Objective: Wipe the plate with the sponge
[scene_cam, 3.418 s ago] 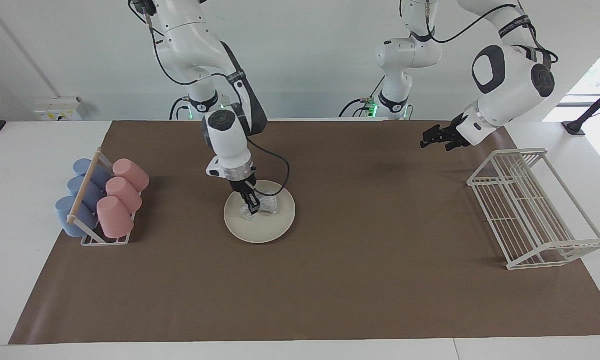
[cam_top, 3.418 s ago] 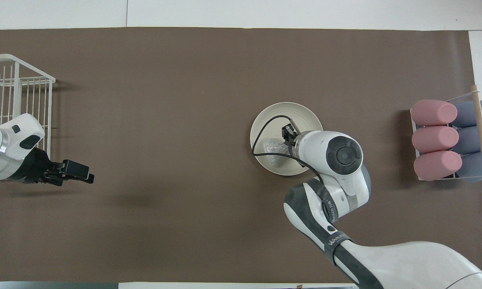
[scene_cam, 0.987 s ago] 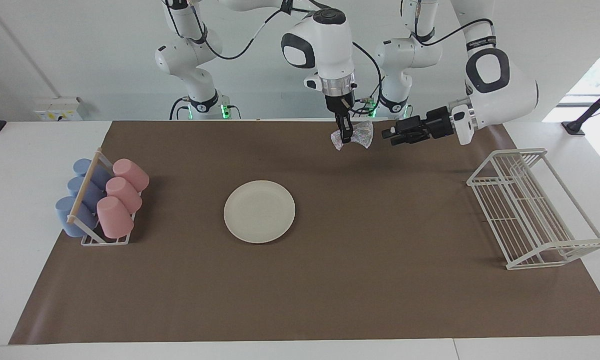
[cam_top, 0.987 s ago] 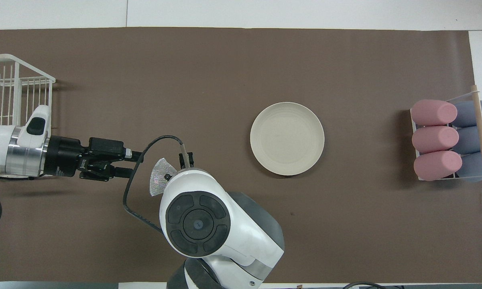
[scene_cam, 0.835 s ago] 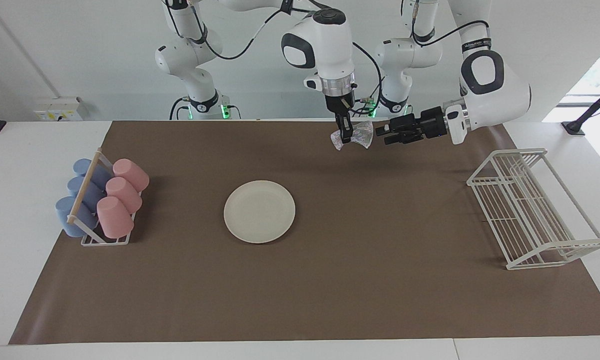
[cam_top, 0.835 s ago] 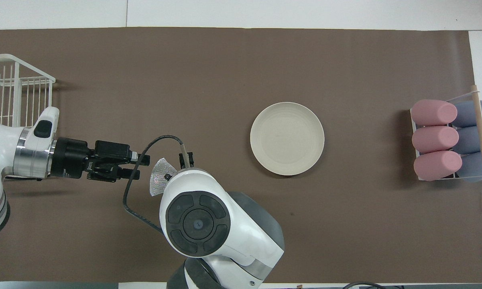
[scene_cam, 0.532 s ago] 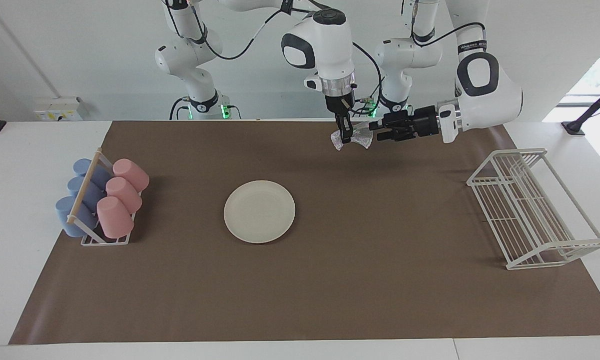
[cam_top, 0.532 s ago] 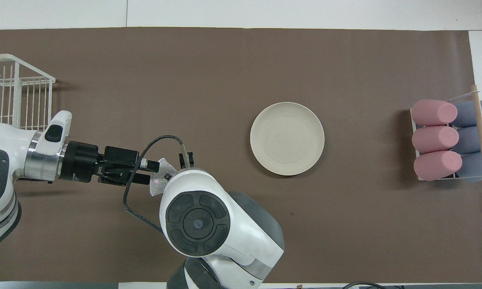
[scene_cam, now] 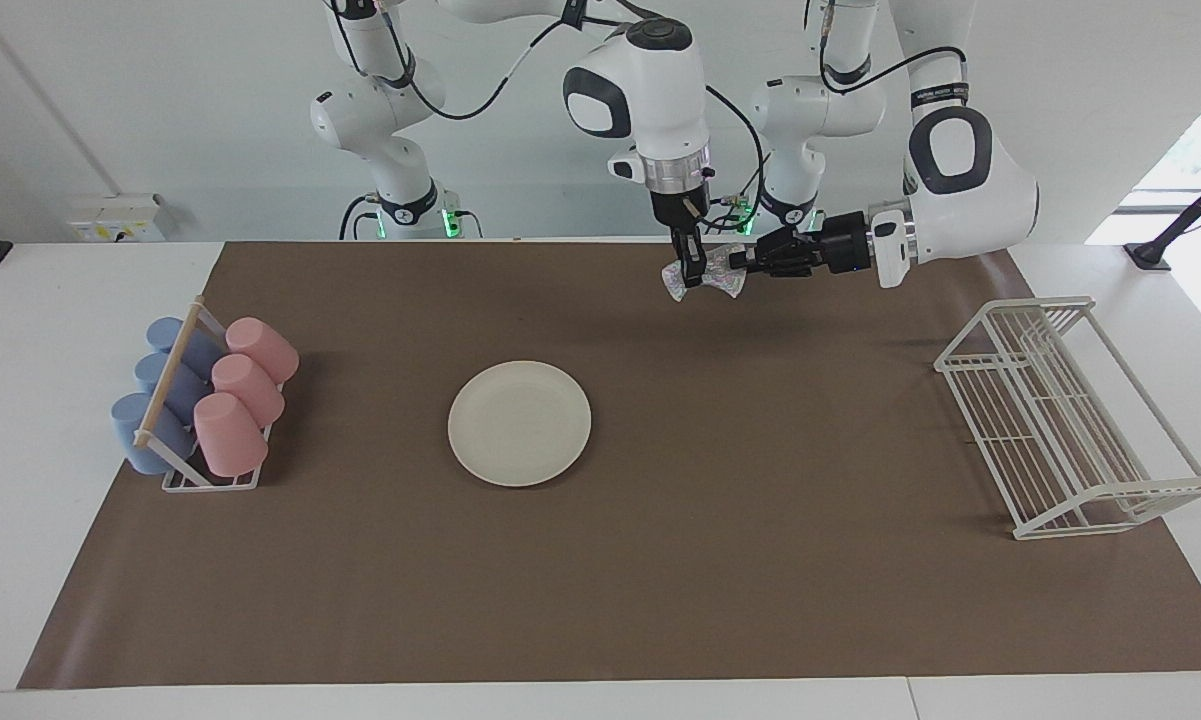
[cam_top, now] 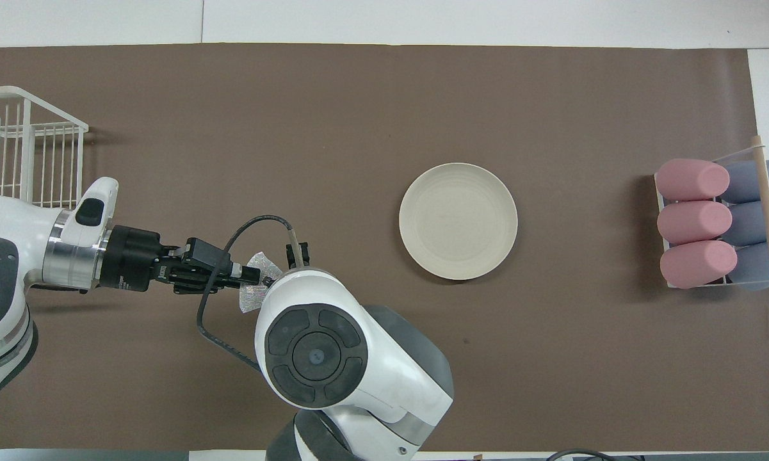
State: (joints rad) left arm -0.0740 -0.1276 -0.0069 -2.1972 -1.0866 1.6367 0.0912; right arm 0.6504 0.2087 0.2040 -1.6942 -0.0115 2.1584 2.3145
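Observation:
The cream plate (scene_cam: 520, 423) (cam_top: 458, 221) lies bare on the brown mat, toward the right arm's end. The silvery sponge (scene_cam: 725, 278) (cam_top: 258, 260) hangs in the air over the mat's strip by the robots' bases, well away from the plate. My right gripper (scene_cam: 693, 272) points straight down and is shut on the sponge's pinched middle; in the overhead view its own wrist hides it. My left gripper (scene_cam: 739, 263) (cam_top: 256, 276) reaches in level from the wire rack's side, its fingertips closing on the sponge's outer lobe.
A holder with pink and blue cups (scene_cam: 205, 400) (cam_top: 717, 224) stands at the right arm's end of the mat. A white wire rack (scene_cam: 1070, 415) (cam_top: 19, 147) stands at the left arm's end. The right arm's cable loops beside the sponge.
The right gripper lifted the sponge off the plate and carried it up toward the left arm. Then the left gripper slid in level and began closing on the sponge's lobe.

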